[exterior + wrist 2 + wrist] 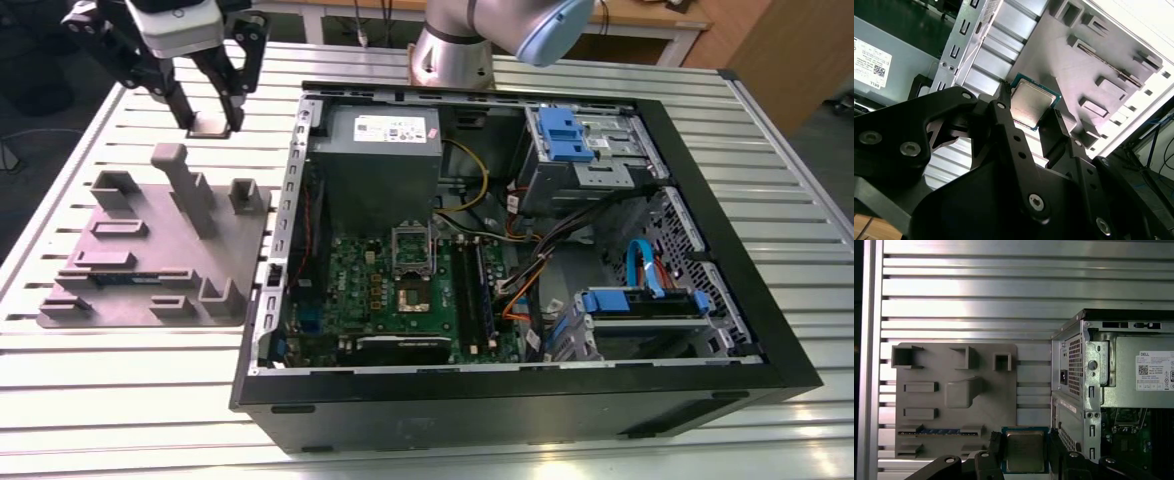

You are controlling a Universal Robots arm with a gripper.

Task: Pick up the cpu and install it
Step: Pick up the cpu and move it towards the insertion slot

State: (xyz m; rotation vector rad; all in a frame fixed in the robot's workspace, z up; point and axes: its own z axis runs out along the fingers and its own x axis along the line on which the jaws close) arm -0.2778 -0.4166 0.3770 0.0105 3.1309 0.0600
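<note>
Black two-finger gripper (211, 112) clamped on the small square silver-topped cpu (210, 127), lifted off the table.
Ext view: cpu over slatted metal table (80, 400), near grey moulded parts tray (134, 250), to ext view's left of open black PC case (534, 400). Both wrist views: fingers (1006, 125) (995, 444) pinch opposite edges of cpu (1034, 102) (1025, 452).

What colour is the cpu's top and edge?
Silver-grey top, teal-green edge on the cpu; clearest in the first wrist view.

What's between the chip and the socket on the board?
The side wall of the case, sideways only. The chip sits in the end effector outside it; the top is open, and the socket looks uncovered.
</note>
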